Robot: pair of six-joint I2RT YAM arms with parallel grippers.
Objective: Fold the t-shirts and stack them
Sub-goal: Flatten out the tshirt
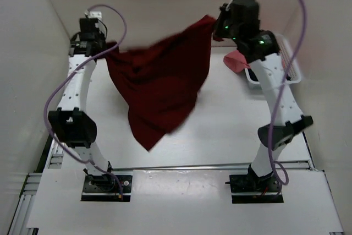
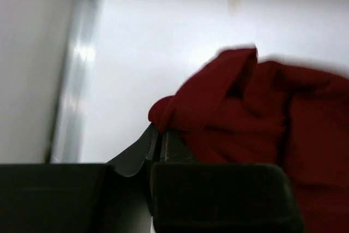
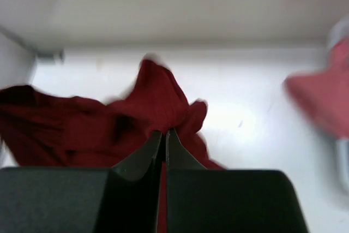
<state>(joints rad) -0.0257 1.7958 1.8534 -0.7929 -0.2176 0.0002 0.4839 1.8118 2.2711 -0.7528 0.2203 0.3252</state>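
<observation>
A dark maroon t-shirt (image 1: 157, 83) hangs in the air between both arms, its lower corner drooping toward the table. My left gripper (image 1: 104, 47) is shut on its left edge; the left wrist view shows the maroon t-shirt (image 2: 240, 107) pinched at my left gripper (image 2: 162, 130). At the shirt's upper right corner my right gripper (image 1: 219, 26) is shut on the cloth, and the right wrist view has the maroon t-shirt (image 3: 158, 102) bunched at my right gripper (image 3: 164, 132). A salmon pink t-shirt (image 1: 237, 60) lies in the basket, also seen as the pink t-shirt (image 3: 322, 94).
A white mesh basket (image 1: 291, 72) stands at the back right, partly behind the right arm. The white table (image 1: 231, 125) lies below the hanging shirt, with white walls on both sides and at the back.
</observation>
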